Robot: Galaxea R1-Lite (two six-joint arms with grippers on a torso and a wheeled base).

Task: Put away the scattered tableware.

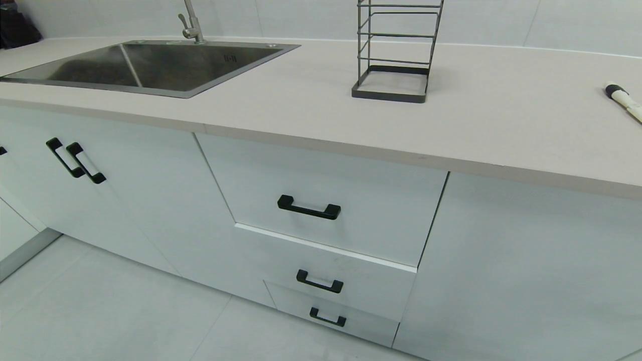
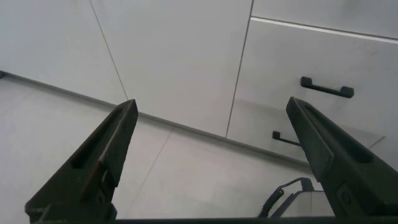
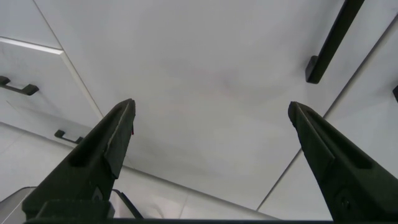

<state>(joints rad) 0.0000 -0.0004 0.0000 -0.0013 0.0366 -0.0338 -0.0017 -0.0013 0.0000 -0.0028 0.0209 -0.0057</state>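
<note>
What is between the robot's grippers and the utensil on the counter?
The left gripper and the right gripper, both open, hang low facing the cabinet fronts, so the counter stands between them and the utensil on top. Nothing visible lies between the utensil and the wire rack.

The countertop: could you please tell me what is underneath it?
Three stacked drawers with black handles, and cabinet doors beside them. Their fronts hide whatever is inside.

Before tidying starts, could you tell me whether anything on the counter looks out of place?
Only a utensil lies loose at the counter's right end, well apart from the wire rack. No spill or damage shows.
</note>
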